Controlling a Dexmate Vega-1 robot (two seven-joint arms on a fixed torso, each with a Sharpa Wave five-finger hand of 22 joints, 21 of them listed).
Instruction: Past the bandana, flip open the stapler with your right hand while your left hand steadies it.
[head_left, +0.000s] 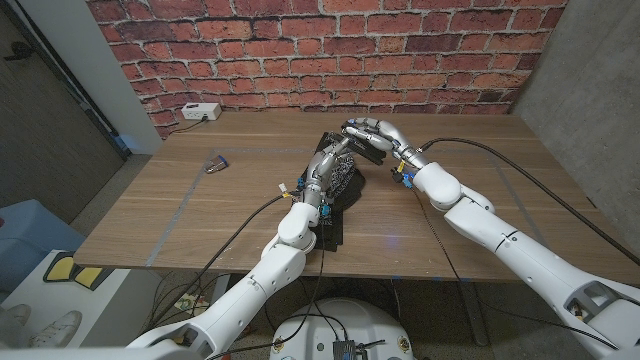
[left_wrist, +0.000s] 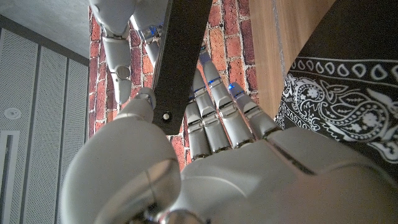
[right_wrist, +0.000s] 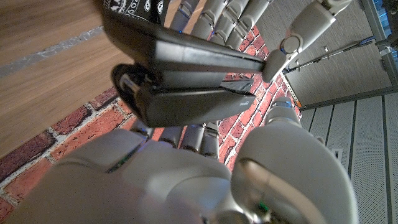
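Where the two arms meet past the middle of the wooden table (head_left: 200, 215), the black stapler (head_left: 352, 148) sits mostly hidden between the hands, at the far end of the black paisley bandana (head_left: 343, 183). The left hand (head_left: 325, 168) reaches up over the bandana with its fingers extended along the stapler's near side, thumb on one face and fingers on the other in the left wrist view, so it holds the body. The right hand (head_left: 377, 133) curls over the stapler from the far side; the right wrist view shows its fingers (right_wrist: 205, 134) wrapped behind the lower half while the top arm stands slightly apart from the base, a narrow gap between them. How far the stapler is lifted off the table cannot be told. Near the left tape line lies a small blue-and-dark object (head_left: 215, 165), too small to identify, and a white box (head_left: 201, 112) sits at the table's far edge against the brick wall (head_left: 320, 50).
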